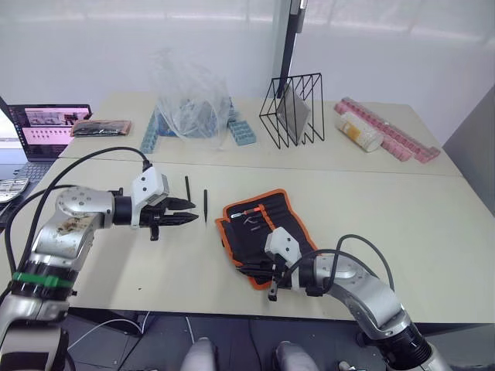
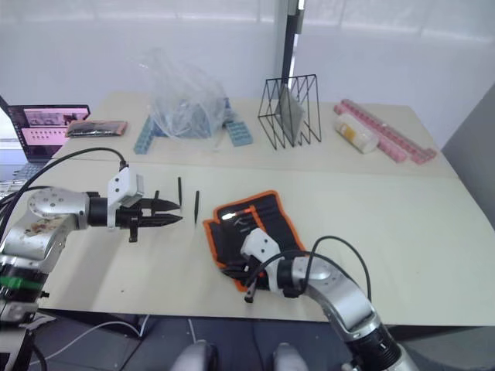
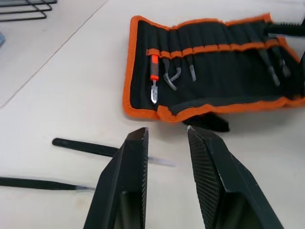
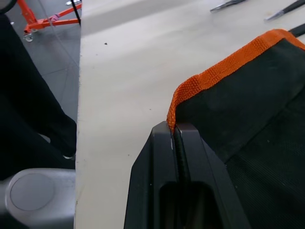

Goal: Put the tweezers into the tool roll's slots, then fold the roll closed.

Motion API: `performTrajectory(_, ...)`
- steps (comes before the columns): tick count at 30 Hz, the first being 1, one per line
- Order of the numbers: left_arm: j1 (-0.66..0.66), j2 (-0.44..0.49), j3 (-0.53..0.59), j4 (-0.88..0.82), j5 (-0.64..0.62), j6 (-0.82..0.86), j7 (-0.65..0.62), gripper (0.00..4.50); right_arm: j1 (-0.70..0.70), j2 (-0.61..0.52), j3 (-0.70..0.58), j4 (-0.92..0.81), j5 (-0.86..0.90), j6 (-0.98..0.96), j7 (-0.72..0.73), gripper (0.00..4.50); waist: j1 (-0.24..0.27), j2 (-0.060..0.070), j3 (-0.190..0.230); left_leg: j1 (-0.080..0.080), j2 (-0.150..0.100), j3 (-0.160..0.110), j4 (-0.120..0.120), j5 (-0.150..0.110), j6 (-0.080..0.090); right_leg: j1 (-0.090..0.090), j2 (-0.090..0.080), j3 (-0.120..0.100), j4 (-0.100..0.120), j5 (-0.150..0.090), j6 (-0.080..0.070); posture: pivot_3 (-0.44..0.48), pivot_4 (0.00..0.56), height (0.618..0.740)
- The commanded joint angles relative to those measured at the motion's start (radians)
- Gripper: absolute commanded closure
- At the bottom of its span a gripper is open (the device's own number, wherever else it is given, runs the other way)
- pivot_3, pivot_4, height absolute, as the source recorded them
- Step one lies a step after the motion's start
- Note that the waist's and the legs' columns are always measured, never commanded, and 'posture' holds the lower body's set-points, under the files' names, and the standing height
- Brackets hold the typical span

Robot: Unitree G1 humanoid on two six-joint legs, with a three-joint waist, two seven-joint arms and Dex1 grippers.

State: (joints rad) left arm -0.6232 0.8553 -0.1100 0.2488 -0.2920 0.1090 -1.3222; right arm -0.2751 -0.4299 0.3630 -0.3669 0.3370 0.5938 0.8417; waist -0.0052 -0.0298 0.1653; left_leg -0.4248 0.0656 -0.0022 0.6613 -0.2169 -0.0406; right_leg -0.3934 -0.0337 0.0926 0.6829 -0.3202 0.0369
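Pale counter [image 1: 402, 209] stretches under both arms. On it the right gripper [image 4: 174, 128] has its jaws pressed together on the orange-bound near corner of the tool roll [image 1: 263, 232]. That roll lies unfolded, black fabric edged in orange, its slots [image 3: 214, 52] running in a row under an orange band, with an orange-handled tool [image 3: 154, 76] and several silver tips poking out. The left gripper [image 1: 186, 212] hovers with jaws parted and empty, just beside two tweezers [image 1: 187, 188], slim, black and pointed, lying loose on the counter to the roll's left. Further back sit a wire rack [image 1: 292, 108], a plastic bag [image 1: 189, 97] and a laptop [image 1: 42, 127].
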Motion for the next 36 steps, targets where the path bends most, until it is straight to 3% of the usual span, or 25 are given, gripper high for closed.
performTrajectory(1,-0.109,-0.03,-0.045,0.161,0.086,-0.262,-0.112,3.13,-0.018,0.003,0.002,0.005,0.006,-0.038,0.026,4.5,0.003,0.0,0.0,0.0,0.0,0.0,0.0,0.0,0.0,0.0,0.0,0.0,0.0,0.0,0.0,0.0,0.15,0.705)
performTrajectory(5,-0.236,-0.091,-0.093,0.373,0.159,-0.536,-0.205,3.13,-0.036,0.01,0.011,0.028,-0.004,-0.049,0.031,4.5,0.002,0.0,0.0,-0.001,0.0,0.0,0.0,0.0,0.0,-0.001,0.0,0.0,0.0,0.0,0.0,0.0,0.15,0.705)
performTrajectory(9,-0.301,-0.143,-0.13,0.497,0.191,-0.691,-0.286,3.13,-0.037,0.014,0.007,0.035,-0.01,-0.057,0.03,4.5,-0.003,0.0,0.0,-0.001,0.0,0.0,0.0,0.0,0.0,-0.001,0.0,0.0,0.001,0.0,0.0,0.0,0.15,0.705)
performTrajectory(21,-0.378,-0.291,-0.163,0.674,0.273,-0.93,-0.233,3.13,-0.021,0.019,0.016,0.005,-0.008,-0.033,0.017,4.5,-0.01,0.0,0.0,-0.002,0.0,-0.001,0.001,0.0,0.001,-0.002,0.0,-0.001,0.003,0.0,0.0,0.0,0.15,0.705)
performTrajectory(26,-0.345,-0.252,-0.2,0.661,0.25,-0.965,-0.292,4.45,-0.02,0.01,0.017,0.001,-0.012,-0.032,0.023,4.5,-0.013,0.0,0.0,-0.001,0.0,-0.002,0.001,0.0,0.001,-0.002,0.001,0.0,0.003,0.0,0.0,0.0,0.15,0.705)
performTrajectory(33,-0.347,-0.242,-0.211,0.731,0.322,-1.059,-0.256,4.45,-0.02,0.0,0.023,-0.016,-0.012,-0.025,0.024,4.5,-0.008,0.0,0.0,-0.002,0.0,-0.002,0.002,0.0,0.001,-0.001,0.001,-0.001,0.003,0.0,0.0,0.0,0.15,0.705)
performTrajectory(36,-0.333,-0.241,-0.227,0.762,0.395,-1.122,-0.167,4.5,-0.014,0.005,0.009,-0.048,-0.001,0.0,-0.002,3.62,-0.008,0.0,0.0,-0.002,0.0,-0.002,0.002,0.0,0.001,-0.001,0.001,-0.001,0.003,0.0,0.0,0.0,0.15,0.705)
